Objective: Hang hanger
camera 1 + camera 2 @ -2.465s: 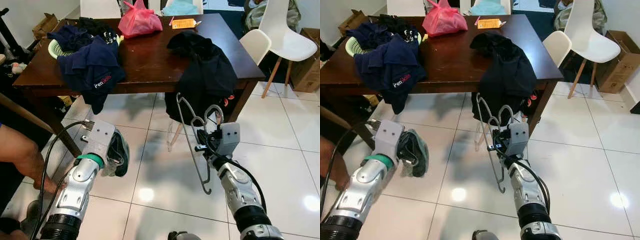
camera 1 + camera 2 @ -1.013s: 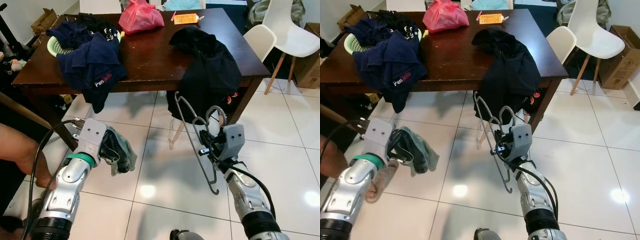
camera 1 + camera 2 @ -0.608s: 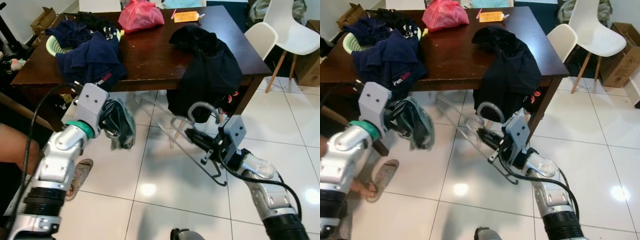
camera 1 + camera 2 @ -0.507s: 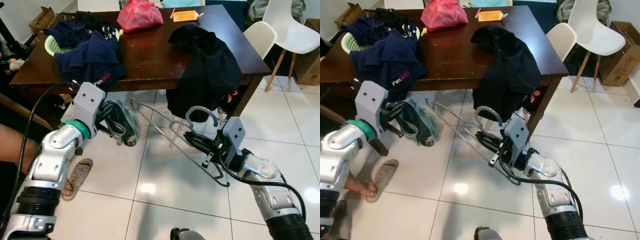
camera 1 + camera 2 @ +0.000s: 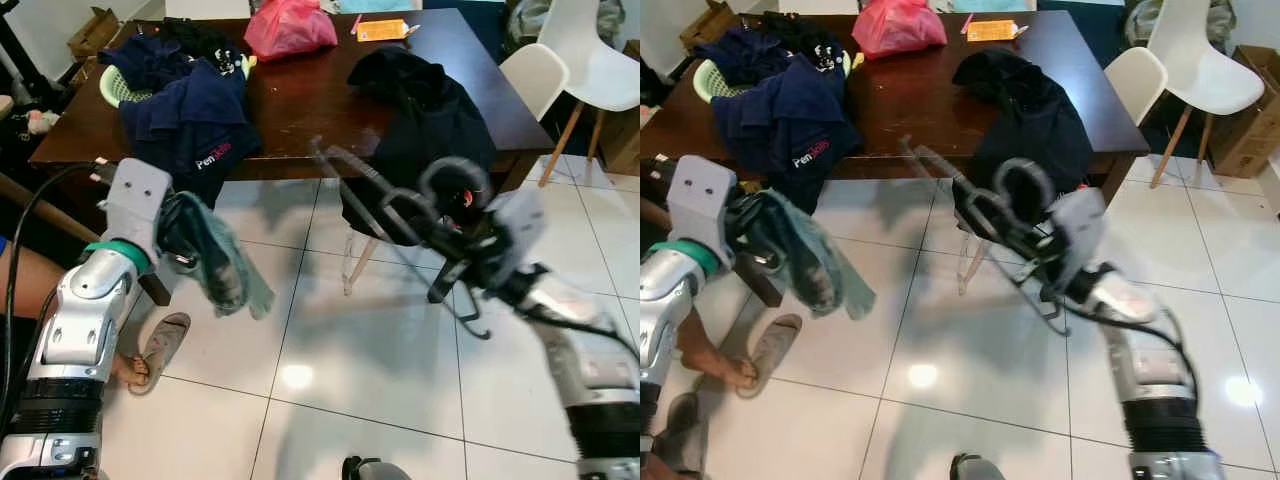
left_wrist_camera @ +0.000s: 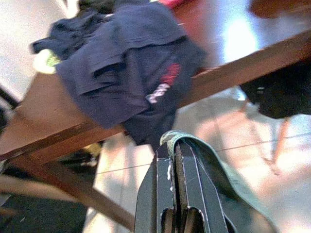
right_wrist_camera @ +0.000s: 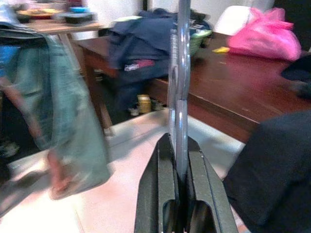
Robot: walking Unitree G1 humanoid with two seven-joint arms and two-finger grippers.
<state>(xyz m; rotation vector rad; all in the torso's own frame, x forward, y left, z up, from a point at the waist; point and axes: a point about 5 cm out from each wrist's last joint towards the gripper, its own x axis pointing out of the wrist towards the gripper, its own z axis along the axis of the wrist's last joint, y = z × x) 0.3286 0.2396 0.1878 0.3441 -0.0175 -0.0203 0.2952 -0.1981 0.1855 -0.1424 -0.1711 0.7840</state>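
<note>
My right gripper [image 5: 452, 246] is shut on a silver wire hanger [image 5: 372, 186], held up and tilted in front of the table's edge. Its hook [image 5: 1016, 187] curls above the gripper. In the right wrist view the fingers [image 7: 165, 194] clamp the hanger's rod [image 7: 183, 73]. My left gripper [image 5: 176, 243] is shut on a grey-green garment [image 5: 226, 276], which hangs limp above the tiled floor at the left. In the left wrist view the cloth's edge [image 6: 181, 141] is pinched between the fingers [image 6: 160, 189].
A dark wooden table [image 5: 300, 110] stands ahead with navy clothes [image 5: 190, 120], a pink bag [image 5: 290, 28] and a black garment [image 5: 425, 130] draped over its edge. White chairs [image 5: 590, 60] stand at the right. A person's sandalled foot [image 5: 155, 350] rests at the left.
My right arm has lifted and swung the hanger a little higher. The left gripper has risen a little with the garment, which now hangs down.
</note>
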